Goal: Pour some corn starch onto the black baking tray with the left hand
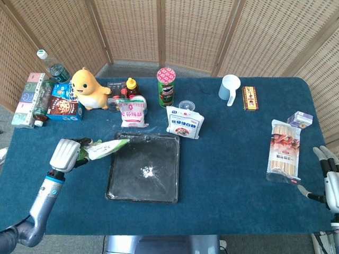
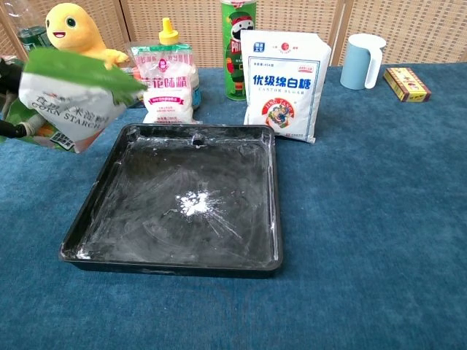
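Note:
The black baking tray [image 1: 164, 188] [image 2: 252, 138] lies at the table's front left, with a small heap of white corn starch [image 1: 148, 172] [image 2: 194, 203] near its middle. My left hand [image 1: 65, 154] grips the corn starch bag [image 1: 106, 149] [image 2: 69, 106] just left of the tray, lifted off the table; the bag's green top points toward the tray's left rim. In the chest view the bag and dark fingers [image 2: 9, 73] show at the left edge. My right hand [image 1: 329, 177] hangs at the table's front right edge, fingers apart, holding nothing.
Behind the tray stand a pink-labelled bag [image 1: 133, 111], a white sugar bag [image 1: 185, 122], a green chip can [image 1: 166, 87] and a yellow duck toy [image 1: 88, 89]. Boxes and bottles crowd the far left. A blue cup [image 1: 229, 88] and a skewer pack [image 1: 284, 150] lie to the right.

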You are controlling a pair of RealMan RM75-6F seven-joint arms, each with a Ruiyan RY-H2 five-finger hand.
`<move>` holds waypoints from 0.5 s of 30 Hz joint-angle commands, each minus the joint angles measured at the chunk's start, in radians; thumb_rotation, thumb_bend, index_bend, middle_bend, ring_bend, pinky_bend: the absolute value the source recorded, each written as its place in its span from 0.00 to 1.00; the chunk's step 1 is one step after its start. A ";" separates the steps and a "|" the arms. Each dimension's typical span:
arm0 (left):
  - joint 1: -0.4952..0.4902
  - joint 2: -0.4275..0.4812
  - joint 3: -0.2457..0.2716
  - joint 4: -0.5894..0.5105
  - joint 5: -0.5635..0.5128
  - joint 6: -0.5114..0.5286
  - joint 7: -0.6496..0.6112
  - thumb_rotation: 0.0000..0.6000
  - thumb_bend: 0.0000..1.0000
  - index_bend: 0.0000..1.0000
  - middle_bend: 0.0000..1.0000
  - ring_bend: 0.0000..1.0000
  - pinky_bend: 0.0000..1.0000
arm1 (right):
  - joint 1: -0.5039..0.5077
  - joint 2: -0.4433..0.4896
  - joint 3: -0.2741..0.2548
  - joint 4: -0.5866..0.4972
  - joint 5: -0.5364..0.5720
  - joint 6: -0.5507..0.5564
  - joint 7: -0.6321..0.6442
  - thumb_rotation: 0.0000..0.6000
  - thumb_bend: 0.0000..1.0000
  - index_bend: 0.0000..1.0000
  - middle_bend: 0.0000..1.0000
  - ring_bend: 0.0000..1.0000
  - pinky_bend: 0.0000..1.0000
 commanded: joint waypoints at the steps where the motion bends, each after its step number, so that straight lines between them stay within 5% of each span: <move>1: 0.040 -0.077 -0.035 0.049 -0.075 0.011 -0.121 1.00 0.46 0.76 0.69 0.71 0.73 | 0.000 -0.001 0.001 0.001 0.002 0.000 -0.001 1.00 0.05 0.00 0.03 0.08 0.09; 12: 0.066 -0.202 -0.046 0.143 -0.111 0.018 -0.220 1.00 0.45 0.76 0.69 0.71 0.67 | 0.001 -0.001 -0.001 0.002 0.002 -0.002 -0.002 1.00 0.05 0.00 0.03 0.08 0.09; 15: 0.067 -0.211 -0.041 0.141 -0.118 -0.011 -0.254 1.00 0.37 0.61 0.55 0.50 0.52 | 0.000 0.001 0.000 0.002 0.001 -0.001 0.002 1.00 0.05 0.00 0.03 0.08 0.09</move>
